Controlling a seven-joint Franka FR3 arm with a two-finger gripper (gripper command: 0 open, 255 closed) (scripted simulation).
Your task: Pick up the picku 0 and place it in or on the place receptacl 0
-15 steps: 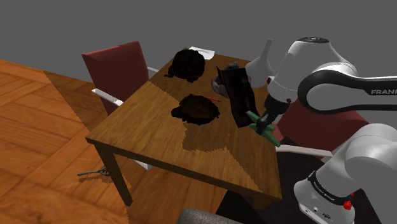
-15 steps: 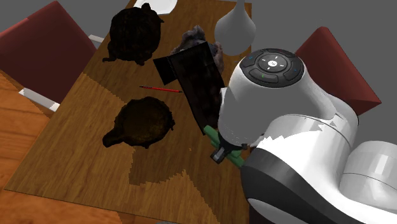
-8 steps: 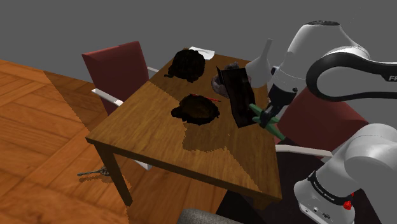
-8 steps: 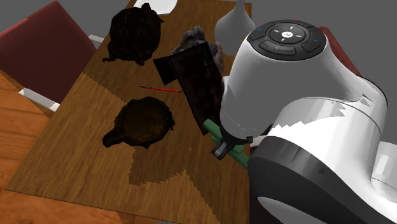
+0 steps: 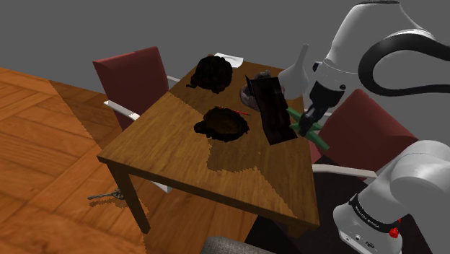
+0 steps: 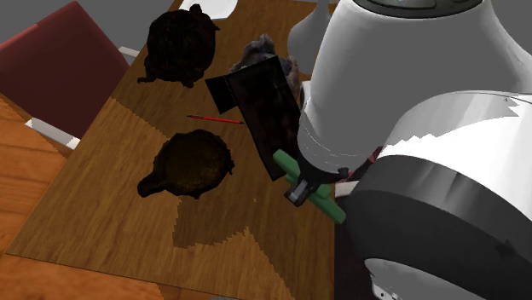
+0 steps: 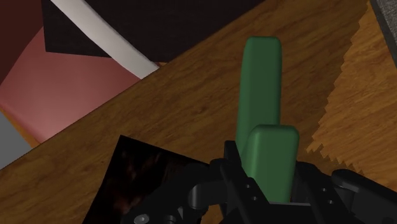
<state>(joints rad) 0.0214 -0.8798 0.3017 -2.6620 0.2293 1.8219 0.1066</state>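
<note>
While the dark bowl at mid-tabletop is too shadowed inside to show any contents, the claw grips the green bar over the tabletop's edge, its long axis slanted, one end toward the red chair.

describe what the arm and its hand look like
The arm is glossy white, built of rounded, bulbous segments with dark bands at the joints. Its base segment carries a small red mark. The hand is all black and blocky, with two fingers.
</note>
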